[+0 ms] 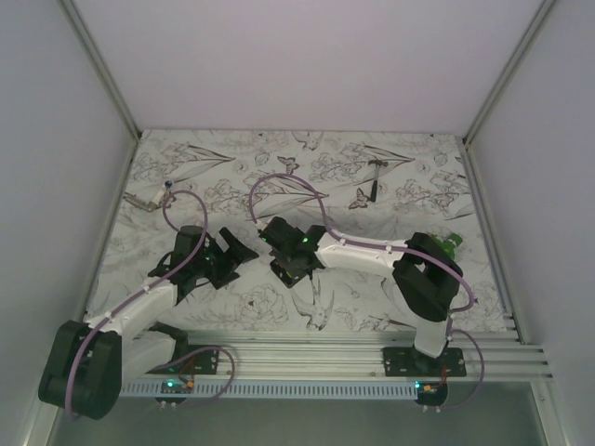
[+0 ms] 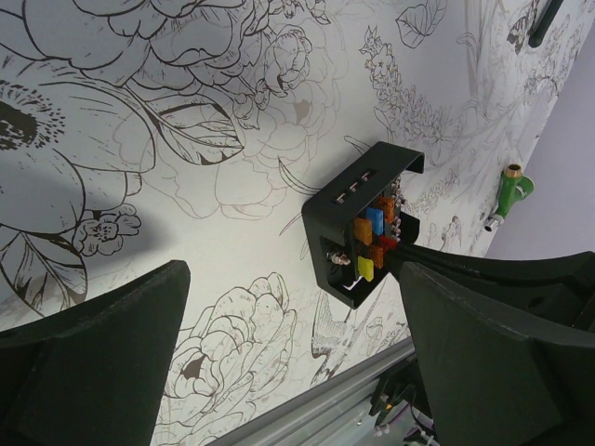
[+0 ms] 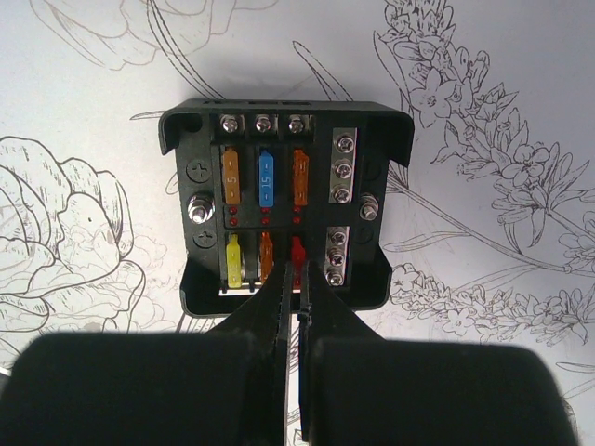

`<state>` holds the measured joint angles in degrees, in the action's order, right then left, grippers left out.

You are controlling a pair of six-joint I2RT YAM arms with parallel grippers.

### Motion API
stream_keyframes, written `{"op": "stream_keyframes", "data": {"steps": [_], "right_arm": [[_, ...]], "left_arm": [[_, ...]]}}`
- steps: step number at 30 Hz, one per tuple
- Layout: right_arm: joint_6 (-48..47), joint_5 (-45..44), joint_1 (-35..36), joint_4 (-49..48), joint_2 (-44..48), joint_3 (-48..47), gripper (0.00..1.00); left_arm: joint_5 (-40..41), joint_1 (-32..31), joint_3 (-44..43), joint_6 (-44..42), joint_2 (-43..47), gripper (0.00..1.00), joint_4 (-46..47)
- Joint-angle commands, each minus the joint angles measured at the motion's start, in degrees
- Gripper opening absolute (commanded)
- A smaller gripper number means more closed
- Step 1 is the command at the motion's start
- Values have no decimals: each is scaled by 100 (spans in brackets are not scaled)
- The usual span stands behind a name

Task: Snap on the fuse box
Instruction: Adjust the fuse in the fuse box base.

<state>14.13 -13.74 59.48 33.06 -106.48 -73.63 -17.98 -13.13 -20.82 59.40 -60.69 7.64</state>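
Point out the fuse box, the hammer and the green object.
fuse box [image 3: 279,212]: right wrist view, centre of face.
hammer [image 1: 375,181]: top external view, handle.
green object [image 2: 510,190]: left wrist view, green body.

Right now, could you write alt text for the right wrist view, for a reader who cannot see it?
An open black fuse box lies face up on a flower-printed cloth, showing orange, blue, yellow and red fuses. The right fingers, almost closed, reach in from the bottom edge with their tips at the red fuse.
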Motion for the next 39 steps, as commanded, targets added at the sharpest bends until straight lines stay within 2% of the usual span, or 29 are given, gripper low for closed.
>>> {"op": "stream_keyframes", "data": {"steps": [1, 5, 14, 17, 23, 32, 39], "right_arm": [[-67, 180, -24, 85, -350, -4, 0], [-121, 166, -25, 240, -478, 55, 0], [3, 294, -25, 254, -311, 891, 0], [-72, 296, -33, 266, -449, 760, 0], [-350, 133, -112, 656, -1150, -198, 0], [-26, 387, -104, 809, -629, 920, 0], [-92, 356, -104, 586, -472, 383, 2]], "left_arm": [[-97, 6, 36, 28, 15, 99, -26], [-55, -4, 34, 40, -10, 99, -26], [-68, -49, -73, 10, -177, 99, -26], [-54, -67, -79, 11, -179, 99, -26], [-88, -110, -54, 34, -115, 99, -26], [-74, -161, -118, 42, -150, 99, -26], [-88, -203, -127, 47, -137, 99, -34]]}}
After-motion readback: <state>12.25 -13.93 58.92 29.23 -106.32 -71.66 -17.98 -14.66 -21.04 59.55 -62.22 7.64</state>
